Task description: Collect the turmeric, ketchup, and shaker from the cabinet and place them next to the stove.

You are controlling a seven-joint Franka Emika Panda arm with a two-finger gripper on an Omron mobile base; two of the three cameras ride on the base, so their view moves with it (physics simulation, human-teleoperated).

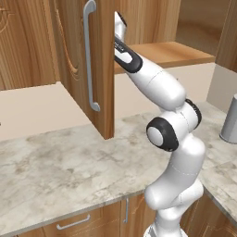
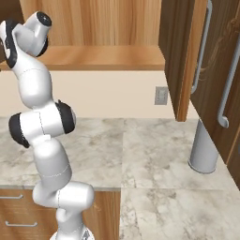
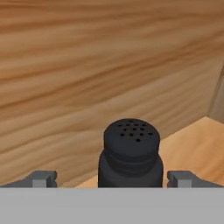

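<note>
The shaker [image 3: 131, 153] is seen standing on the cabinet [image 1: 88, 55] shelf, centred between the fingertips [image 3: 41, 178] of the pincer [image 3: 113, 179], which are spread apart; the pincer should be advanced level around the shaker's body before being closed.

The white arm [image 1: 173, 152] rises from the lower right, bends at a dark joint, and stretches up and left until its far end passes behind the edge of the open cabinet door [image 1: 88, 65]. That brown wooden door swings out toward me, with a long silver bar handle [image 1: 90, 55] running down its face. Behind the arm a plain wooden shelf [image 1: 171, 53] sits inside the cabinet. Below lies a pale marbled tabletop [image 1: 69, 171], with a grey cylinder [image 1: 230, 120] standing at its right edge. Wooden drawer fronts [image 1: 74, 222] with small silver pulls run beneath.
</note>
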